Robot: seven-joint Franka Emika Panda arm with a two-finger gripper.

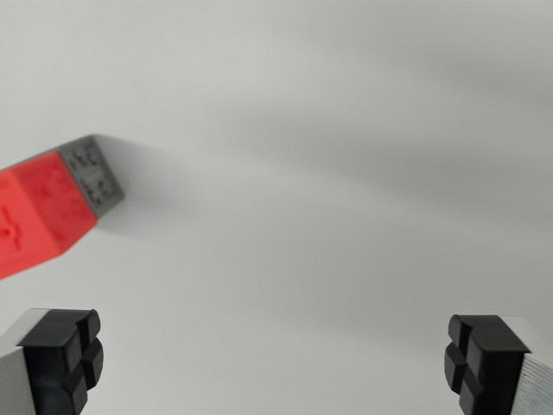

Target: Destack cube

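My tool (275,363) hangs wide and empty over the pale surface (346,190). The stack (red cube (39,216) against grey cube (97,173), slightly blurred) lies off towards the wrist view's left, its long axis slanting, outside my fingers (60,359).

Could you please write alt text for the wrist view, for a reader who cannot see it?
A red cube with a grey cube stacked against it sits at the wrist view's left edge on a plain white surface. The robot's hand is open and empty, its two black fingertips wide apart at the bottom corners.
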